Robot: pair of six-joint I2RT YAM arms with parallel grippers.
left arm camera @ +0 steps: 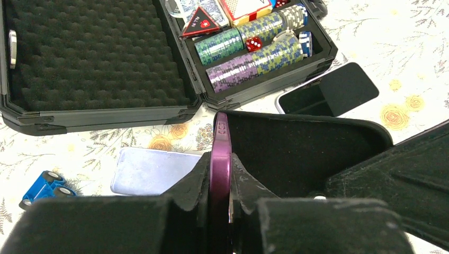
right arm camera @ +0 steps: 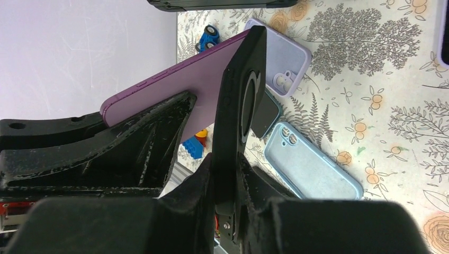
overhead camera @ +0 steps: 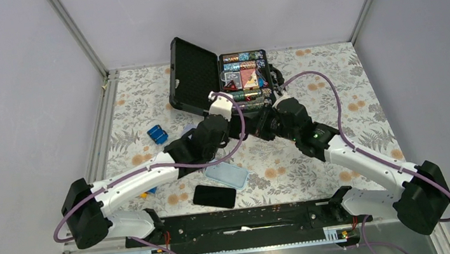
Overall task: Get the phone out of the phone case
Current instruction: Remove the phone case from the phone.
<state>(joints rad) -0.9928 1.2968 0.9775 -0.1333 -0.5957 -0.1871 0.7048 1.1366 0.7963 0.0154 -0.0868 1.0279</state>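
Left wrist: beside the chip box (left arm camera: 254,58), I'm pinching the purple phone (left arm camera: 220,153) in left fingers (left arm camera: 193,182), black case (right arm camera: 238,95) in right fingers (right arm camera: 198,185); I'm favouring slow peeling.

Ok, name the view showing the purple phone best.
Right wrist: the purple phone shows its broad face beside the black case. Left wrist gives only its thin edge, pinched in the left end effector. Top external hides it behind the arms.
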